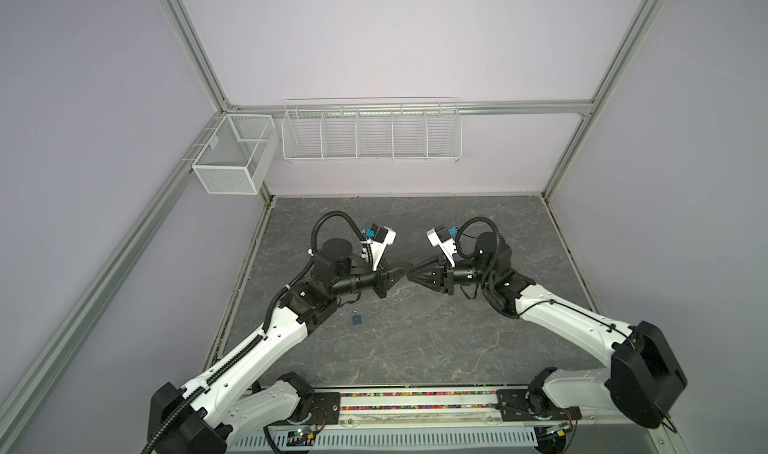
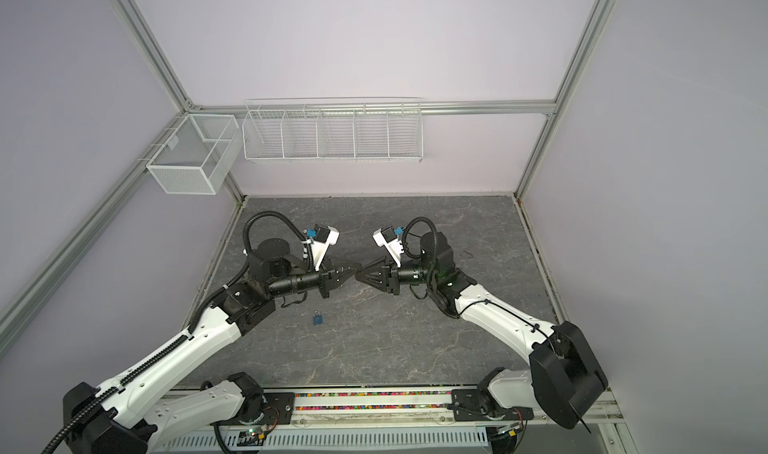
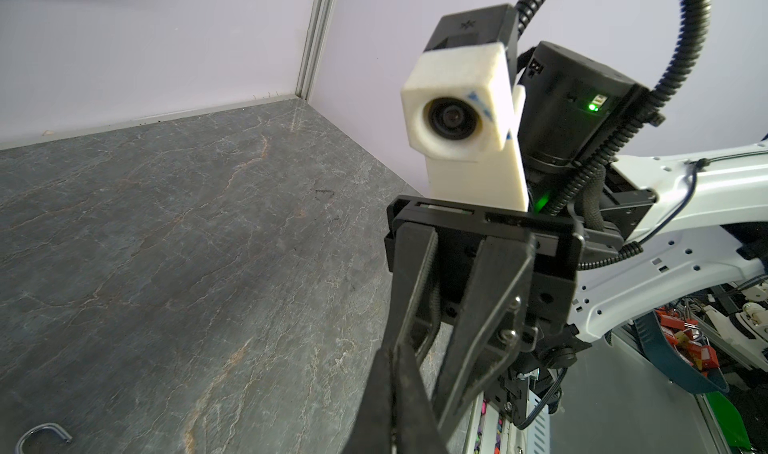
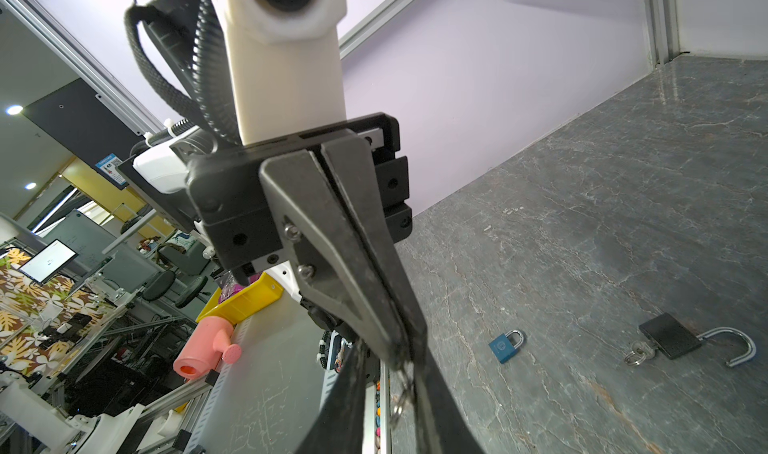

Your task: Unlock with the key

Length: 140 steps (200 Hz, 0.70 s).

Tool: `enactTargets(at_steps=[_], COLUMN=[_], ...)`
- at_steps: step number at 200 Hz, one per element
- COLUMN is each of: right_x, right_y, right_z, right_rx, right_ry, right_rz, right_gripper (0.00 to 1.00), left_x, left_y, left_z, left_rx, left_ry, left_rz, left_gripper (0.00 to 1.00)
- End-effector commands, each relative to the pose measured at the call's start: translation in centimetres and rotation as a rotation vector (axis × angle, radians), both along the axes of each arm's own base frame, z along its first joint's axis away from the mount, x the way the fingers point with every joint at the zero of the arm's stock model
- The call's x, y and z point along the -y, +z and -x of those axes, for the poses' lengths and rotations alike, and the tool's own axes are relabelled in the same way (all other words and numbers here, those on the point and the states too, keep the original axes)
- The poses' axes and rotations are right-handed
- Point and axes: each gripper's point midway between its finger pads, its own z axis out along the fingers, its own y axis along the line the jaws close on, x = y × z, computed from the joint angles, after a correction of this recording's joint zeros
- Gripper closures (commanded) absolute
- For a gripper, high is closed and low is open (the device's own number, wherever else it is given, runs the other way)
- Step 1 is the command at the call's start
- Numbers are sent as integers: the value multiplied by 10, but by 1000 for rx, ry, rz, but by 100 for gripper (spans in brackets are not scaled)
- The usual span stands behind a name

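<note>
The left gripper point(image 1: 408, 266) and the right gripper point(image 1: 412, 270) meet tip to tip above the centre of the grey tabletop point(image 1: 478, 339). The left gripper points toward 3 o'clock, jaws pressed together. The right gripper points toward 9 o'clock, jaws slightly parted. A small blue padlock point(image 1: 356, 318) lies on the tabletop at 7 o'clock from the tips, clear of both. On the walls hang a mesh basket point(image 1: 232, 157) at 10 o'clock and a wire rack point(image 1: 370, 134) at 12 o'clock.
</note>
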Motion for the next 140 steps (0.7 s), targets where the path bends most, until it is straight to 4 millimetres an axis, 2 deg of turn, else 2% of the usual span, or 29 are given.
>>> enactTargets(at_steps=[1, 73, 82, 140], right_x=[-1, 2, 3, 3], right_y=[4, -4, -5, -1], right_z=[-1, -3, -4, -4], right_rx=[13, -1, -3, 9], right_ry=[19, 10, 9, 9], right_rz=[-17, -2, -1, -10], right_gripper=[78, 79, 82, 84], left_x=[-2, -3, -3, -3], left_y=[17, 20, 20, 20], left_z=[-3, -4, -4, -5], left_rx=[54, 67, 68, 66], left_ry=[13, 19, 19, 20], left_rz=[10, 13, 12, 12], left_gripper=[100, 100, 100, 100])
